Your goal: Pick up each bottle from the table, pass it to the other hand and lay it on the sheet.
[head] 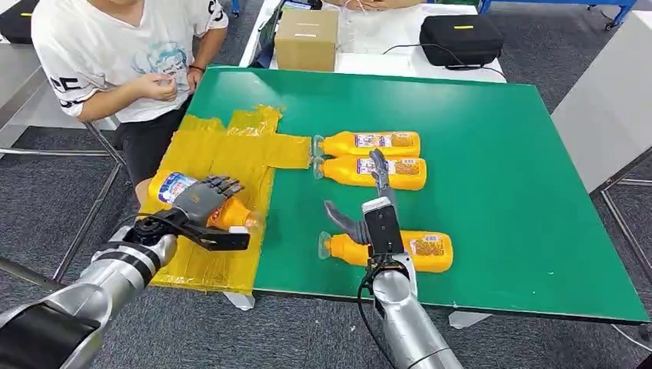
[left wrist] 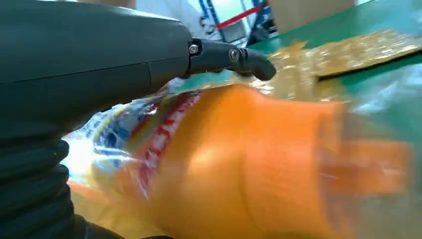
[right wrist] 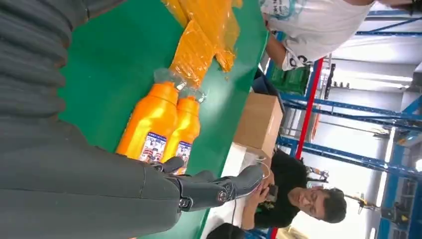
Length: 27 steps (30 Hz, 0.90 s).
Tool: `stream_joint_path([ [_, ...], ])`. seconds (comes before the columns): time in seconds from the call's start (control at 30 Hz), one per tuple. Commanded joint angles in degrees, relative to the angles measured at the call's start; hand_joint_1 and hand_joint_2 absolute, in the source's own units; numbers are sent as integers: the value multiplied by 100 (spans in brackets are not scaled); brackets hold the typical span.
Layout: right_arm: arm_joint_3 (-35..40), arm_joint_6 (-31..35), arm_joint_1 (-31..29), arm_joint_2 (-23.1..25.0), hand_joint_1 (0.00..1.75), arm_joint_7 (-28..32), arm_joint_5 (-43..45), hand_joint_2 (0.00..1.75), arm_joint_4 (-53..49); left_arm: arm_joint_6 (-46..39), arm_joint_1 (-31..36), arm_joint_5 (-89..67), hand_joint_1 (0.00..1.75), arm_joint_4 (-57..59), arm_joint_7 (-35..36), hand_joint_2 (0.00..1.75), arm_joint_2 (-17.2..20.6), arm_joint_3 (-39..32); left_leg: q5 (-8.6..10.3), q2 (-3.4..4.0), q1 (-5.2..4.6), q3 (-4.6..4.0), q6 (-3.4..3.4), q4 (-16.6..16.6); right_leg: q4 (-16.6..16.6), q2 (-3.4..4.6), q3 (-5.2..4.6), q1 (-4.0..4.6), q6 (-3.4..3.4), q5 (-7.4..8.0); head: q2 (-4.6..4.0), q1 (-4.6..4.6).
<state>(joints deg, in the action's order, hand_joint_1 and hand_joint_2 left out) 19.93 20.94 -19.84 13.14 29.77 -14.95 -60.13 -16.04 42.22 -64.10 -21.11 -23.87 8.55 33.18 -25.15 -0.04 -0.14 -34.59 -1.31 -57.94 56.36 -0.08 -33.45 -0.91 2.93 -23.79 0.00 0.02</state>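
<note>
Yellow sheet (head: 231,154) lay under the left hand (head: 201,201), which gripped a bottle (head: 175,189) low for laying down, while the right hand (head: 369,201), fingers apart, hovered over the next bottle (head: 427,252) beside the sheet.

A green table top (head: 477,154) stands on grey carpet floor (head: 538,46). Behind it, a white table (head: 384,46) carries a cardboard box (head: 306,38) and a black zipped case (head: 461,38). A person in a white printed T-shirt (head: 108,54) sits at the table's far left corner. Blue metal racking (right wrist: 348,129) rises beyond, brightly lit.
</note>
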Motion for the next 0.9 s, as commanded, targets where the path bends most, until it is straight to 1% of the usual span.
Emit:
stream_joint_path([
  [0.03, 133, -36, -484, -77, 0, -86, -91, 175, 883, -156, -302, 1271, 0, 51, -945, 175, -357, -1209, -7, 5, 5, 22, 8, 4, -5, 5, 21, 5, -11, -5, 0, 0],
  [0.07, 173, -44, -525, -81, 0, -93, -132, 175, 1002, -72, -434, 1738, 0, -88, -1239, 175, -397, -1587, -4, 3, 3, 17, 6, 5, -5, 2, 15, 4, -8, -4, 0, 0],
  [0.1, 186, -41, -535, -78, 0, -95, -145, 175, 1031, -41, -501, 1977, 0, -173, -1414, 175, -413, -1781, -7, 5, 6, 28, 9, 8, -8, 2, 26, 7, -13, -7, 0, -2],
  [0.23, 217, -27, -533, -81, 0, -96, -166, 175, 1058, 66, -604, 2240, 0, -313, -1579, 175, -408, -1992, -6, 11, 7, 13, 6, 0, -4, 5, 10, 8, -9, -4, 0, 0],
  [0.27, 253, -27, -533, -94, 0, -135, -210, 175, 1070, 413, -897, 2922, 0, -1003, -1613, 175, -395, -2174, -4, 9, 5, 10, 5, 0, -3, 2, 7, 7, -8, -3, 0, 0],
  [0.3, 288, -13, -533, -103, 0, -163, -259, 175, 1089, 525, -1079, 3266, 0, -1352, -1613, 175, -334, -2163, -8, 10, 8, 19, 8, 1, -5, 4, 16, 9, -11, -6, 0, 0],
  [0.33, 318, -15, -527, -114, 0, -184, -296, 0, 1099, 630, -1239, 3673, 0, -1686, -1613, 175, -312, -2188, -4, 10, 5, 14, 6, 4, -6, 4, 10, 6, -8, -3, 0, 2],
  [0.37, 393, 81, -472, -138, 0, -236, -447, 0, 1095, 864, -1526, 4404, 0, -2222, -1613, 175, -291, -2302, -9, 12, 8, 20, 8, 1, -5, 7, 16, 9, -11, -6, 0, -2],
  [0.4, 420, 122, -424, -148, 0, -240, -501, 0, 1066, 991, -1613, 4626, 0, -2359, -1613, 175, -286, -2337, -8, 16, 6, 16, 6, 2, -4, 10, 10, 7, -9, -4, 0, 0],
  [0.43, 469, 291, -257, -158, 0, -189, -633, 0, 914, 1168, -1817, 5122, 0, -2670, -1613, 175, -346, -2604, -7, 17, 6, 13, 5, 2, -6, 9, 8, 7, -7, -3, 0, 0],
  [0.47, 519, 344, -152, -173, 0, -182, -713, 0, 796, 1358, -1890, 5331, 0, -2767, -1613, 175, -379, -2728, -10, 16, 8, 22, 7, 4, -10, 8, 19, 9, -10, -6, 0, 0],
  [0.5, 578, 450, 0, -194, 0, -206, -830, 175, 625, 1519, -1970, 5520, 0, -2869, -1613, 175, -434, -2886, -8, 12, 8, 20, 6, 7, -12, 4, 17, 9, -9, -6, 0, 0],
  [0.53, 694, 636, 275, -246, 0, -307, -1071, 175, 289, 1908, -2053, 5870, 0, -2911, -1613, 175, -588, -3243, -14, 13, 12, 28, 9, 4, -13, 6, 26, 13, -13, -10, 0, 0],
  [0.57, 751, 750, 439, -293, 0, -451, -1255, 175, 94, 1965, -2078, 5843, 0, -2862, -1613, 175, -657, -3362, -10, 5, 9, 21, 7, 6, -13, -3, 20, 10, -10, -9, 0, 0],
  [0.6, 832, 796, 591, -373, 0, -639, -1502, 175, -92, 2158, -2103, 5956, 0, -2849, -1613, 175, -806, -3615, -8, 0, 8, 16, 6, 3, -11, -7, 15, 8, -8, -10, 0, 0],
  [0.63, 852, 934, 737, -440, 0, -748, -1740, 175, -214, 2185, -2144, 5924, 0, -2806, -1613, 175, -909, -3738, -12, -5, 10, 26, 8, 5, -14, -13, 27, 11, -11, -15, 0, 0],
  [0.67, 847, 982, 860, -486, 0, -859, -1900, 175, -324, 2155, -2170, 5865, 0, -2830, -1613, 175, -1016, -3832, -8, -7, 6, 16, 6, 5, -12, -14, 15, 7, -8, -12, 0, 0],
  [0.7, 816, 1010, 951, -519, 0, -940, -2045, 175, -386, 2368, -2223, 5921, 0, -2914, -1613, 175, -1092, -3898, -15, -8, 10, 25, 8, 2, -11, -15, 26, 11, -12, -18, 0, 2],
  [0.73, 788, 1142, 1056, -558, 0, -1132, -2386, 175, -388, 2132, -2269, 5731, 0, -2975, -1611, 175, -1159, -3865, -8, -9, 5, 15, 5, 5, -14, -15, 17, 6, -8, -12, 0, 0],
  [0.77, 743, 1165, 1163, -586, 0, -1247, -2587, 175, -427, 2257, -2284, 5804, 0, -3005, -1572, 175, -1235, -3930, -10, -13, 8, 23, 6, 6, -16, -19, 26, 9, -10, -14, 0, 0],
  [0.8, 686, 1354, 1273, -607, 0, -1372, -2923, 175, -434, 2143, -2286, 5716, 0, -3003, -1508, 175, -1265, -3902, -8, -9, 6, 15, 6, 4, -15, -16, 15, 7, -8, -11, 0, 0],
  [0.83, 645, 1380, 1398, -621, 0, -1473, -3161, 175, -484, 2105, -2308, 5712, 0, -3048, -1508, 175, -1325, -3941, -5, -12, 3, 9, 4, 5, -14, -18, 9, 4, -6, -10, 0, 2],
  [0.87, 607, 1448, 1467, -633, 0, -1524, -3323, 175, -498, 2290, -2306, 5818, 0, -3053, -1494, 175, -1349, -3962, -8, -17, 7, 16, 6, 4, -18, -23, 20, 8, -9, -13, 0, 0],
  [0.9, 582, 1570, 1522, -651, 0, -1651, -3574, 175, -490, 2262, -2312, 5813, 0, -3065, -1490, 175, -1365, -3957, -9, -16, 7, 15, 6, 3, -15, -22, 19, 8, -10, -13, 0, 0],
])
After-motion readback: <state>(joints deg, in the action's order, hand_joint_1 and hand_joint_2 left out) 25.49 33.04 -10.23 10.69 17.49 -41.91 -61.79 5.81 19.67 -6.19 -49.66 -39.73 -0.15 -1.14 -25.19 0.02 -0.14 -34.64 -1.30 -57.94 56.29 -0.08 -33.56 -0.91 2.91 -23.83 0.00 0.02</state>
